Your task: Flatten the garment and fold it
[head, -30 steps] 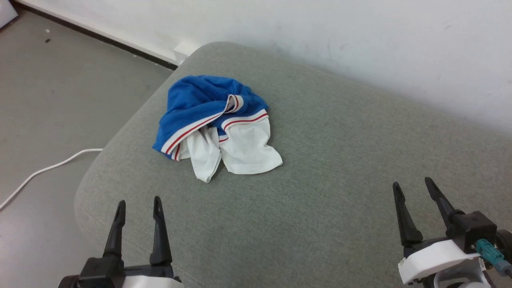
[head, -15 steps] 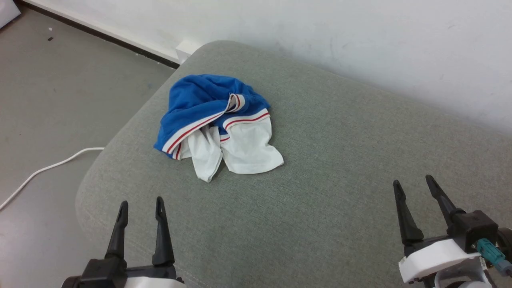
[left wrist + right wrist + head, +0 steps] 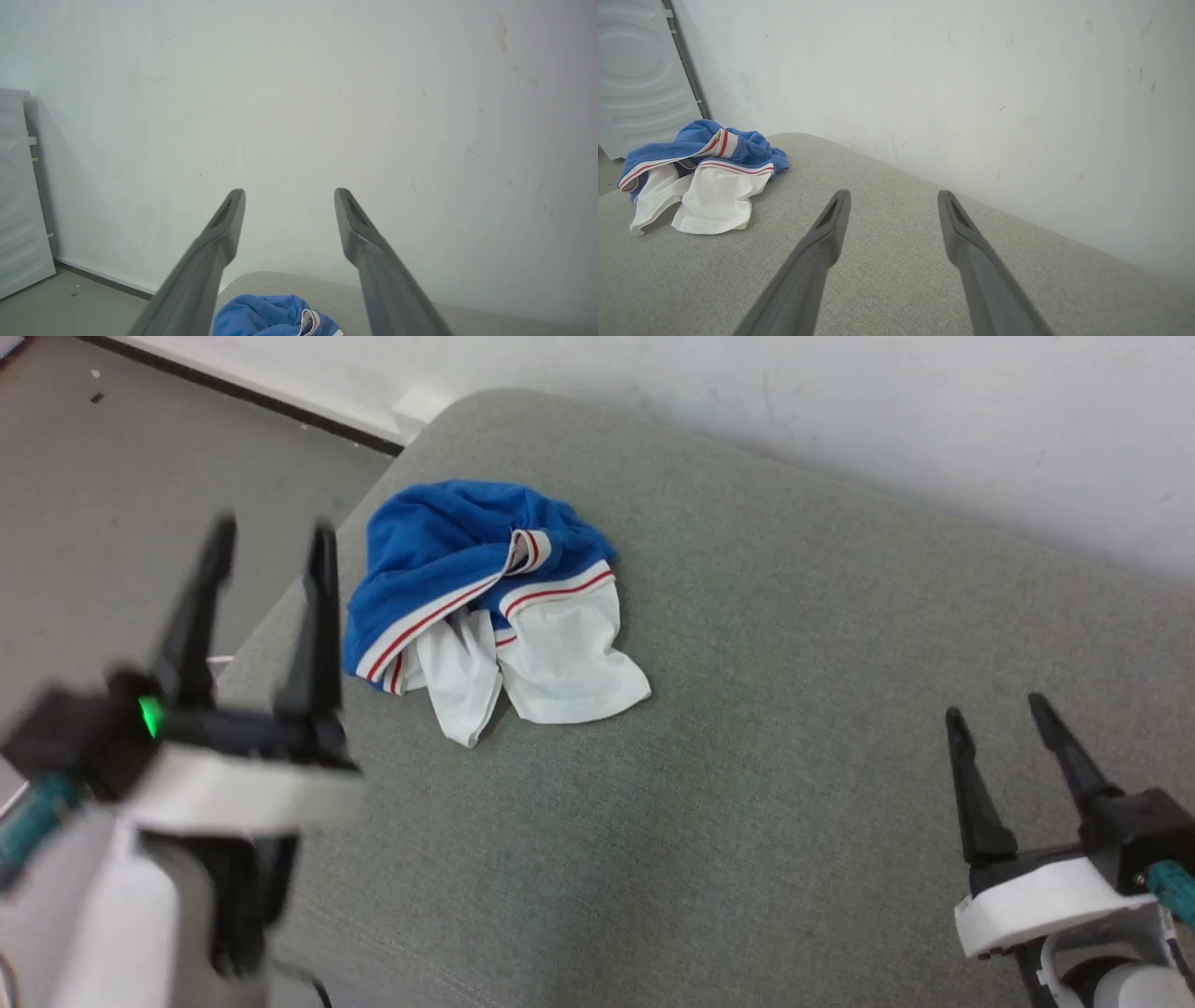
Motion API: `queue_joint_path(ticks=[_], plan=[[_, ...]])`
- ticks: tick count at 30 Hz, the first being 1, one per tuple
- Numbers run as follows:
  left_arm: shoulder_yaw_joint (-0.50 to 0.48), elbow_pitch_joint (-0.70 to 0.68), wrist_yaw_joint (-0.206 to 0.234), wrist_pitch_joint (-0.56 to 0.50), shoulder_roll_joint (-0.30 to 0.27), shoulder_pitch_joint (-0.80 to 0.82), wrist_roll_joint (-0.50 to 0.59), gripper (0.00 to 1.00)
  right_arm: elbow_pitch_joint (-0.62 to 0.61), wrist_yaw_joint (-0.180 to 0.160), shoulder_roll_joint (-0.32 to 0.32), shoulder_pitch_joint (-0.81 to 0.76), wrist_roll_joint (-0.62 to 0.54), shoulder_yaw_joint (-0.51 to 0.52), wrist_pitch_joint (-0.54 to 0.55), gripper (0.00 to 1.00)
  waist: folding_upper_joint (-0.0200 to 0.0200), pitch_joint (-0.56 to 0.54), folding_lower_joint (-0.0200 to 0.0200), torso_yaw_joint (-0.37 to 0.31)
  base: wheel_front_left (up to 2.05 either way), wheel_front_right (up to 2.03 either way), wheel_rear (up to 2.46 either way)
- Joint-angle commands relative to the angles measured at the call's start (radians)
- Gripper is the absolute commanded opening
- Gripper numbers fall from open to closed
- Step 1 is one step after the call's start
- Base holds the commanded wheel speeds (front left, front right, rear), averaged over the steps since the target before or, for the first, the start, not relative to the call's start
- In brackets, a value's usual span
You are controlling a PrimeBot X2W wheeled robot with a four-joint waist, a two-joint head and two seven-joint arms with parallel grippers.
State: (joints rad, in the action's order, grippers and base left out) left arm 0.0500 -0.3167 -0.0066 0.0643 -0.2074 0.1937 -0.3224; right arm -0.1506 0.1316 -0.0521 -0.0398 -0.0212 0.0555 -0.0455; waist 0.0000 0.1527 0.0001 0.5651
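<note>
The crumpled royal-blue jersey T-shirt (image 3: pixel 490 607) with white sleeve ends lies upper left of centre on the grey-green fabric cushion (image 3: pixel 747 756), untouched, while the left gripper (image 3: pixel 274 527) at far left and right gripper (image 3: pixel 994 707) at lower right gape empty

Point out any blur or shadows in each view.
Head view: left gripper smeared with blur, garment and right gripper crisp. Left wrist view: flat, even light on the wall. Right wrist view: soft shadow under the garment's white sleeve on the cushion.

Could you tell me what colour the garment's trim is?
The trim is red-and-white striped; head view.
</note>
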Motion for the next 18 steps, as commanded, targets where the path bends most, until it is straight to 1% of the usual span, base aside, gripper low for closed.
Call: queue_joint_path(ticks=[1, 2, 4, 7, 8, 10, 11, 12, 14, 18], plan=[[-0.005, 0.009, -0.022, -0.041, -0.031, 0.076, -0.009, 1.00, -0.021, -0.001, 0.002, 0.020, -0.014, 0.004, 0.010, 1.00, 0.0000, 0.047, -0.0001, -0.016, 0.00, 0.00, 0.00], [-0.011, 0.025, -0.031, -0.078, -0.042, 0.129, -0.032, 1.00, -0.036, -0.001, 0.002, 0.027, -0.022, 0.007, 0.018, 1.00, 0.0000, 0.062, -0.0001, -0.021, 0.00, 0.00, 0.00], [-0.002, 0.069, -0.060, -0.158, -0.091, 0.235, -0.046, 1.00, -0.062, -0.001, 0.002, 0.038, -0.034, 0.014, 0.033, 1.00, 0.0000, 0.088, -0.0001, -0.031, 0.00, 0.00, 0.00], [0.013, 0.145, -0.090, -0.253, -0.158, 0.376, -0.069, 1.00, -0.096, -0.001, 0.002, 0.056, -0.044, 0.014, 0.051, 1.00, 0.0000, 0.128, -0.0001, -0.058, 0.00, 0.00, 0.00], [0.017, 0.173, -0.097, -0.276, -0.169, 0.417, -0.090, 1.00, -0.106, -0.001, 0.002, 0.061, -0.047, 0.013, 0.055, 1.00, 0.0000, 0.141, -0.0001, -0.067, 0.00, 0.00, 0.00], [0.017, 0.239, -0.105, -0.317, -0.184, 0.489, -0.134, 1.00, -0.120, -0.001, 0.002, 0.071, -0.050, 0.012, 0.060, 1.00, 0.0000, 0.167, -0.0001, -0.086, 0.00, 0.00, 0.00], [0.023, 0.272, -0.109, -0.337, -0.199, 0.518, -0.145, 1.00, -0.125, -0.001, 0.002, 0.076, -0.052, 0.009, 0.062, 1.00, 0.0000, 0.179, -0.0001, -0.097, 0.00, 0.00, 0.00], [0.023, 0.272, -0.109, -0.337, -0.199, 0.518, -0.145, 1.00, -0.125, -0.001, 0.002, 0.076, -0.052, 0.009, 0.062, 1.00, 0.0000, 0.179, -0.0001, -0.097, 0.00, 0.00, 0.00], [0.030, 0.338, -0.114, -0.370, -0.227, 0.567, -0.160, 1.00, -0.135, -0.001, 0.002, 0.084, -0.055, 0.005, 0.067, 1.00, 0.0000, 0.206, -0.0001, -0.119, 0.00, 0.00, 0.00], [0.052, 0.471, -0.119, -0.477, -0.268, 0.625, -0.215, 1.00, -0.155, -0.001, 0.002, 0.103, -0.068, 0.009, 0.074, 1.00, 0.0000, 0.256, -0.0001, -0.162, 0.00, 0.00, 0.00]])
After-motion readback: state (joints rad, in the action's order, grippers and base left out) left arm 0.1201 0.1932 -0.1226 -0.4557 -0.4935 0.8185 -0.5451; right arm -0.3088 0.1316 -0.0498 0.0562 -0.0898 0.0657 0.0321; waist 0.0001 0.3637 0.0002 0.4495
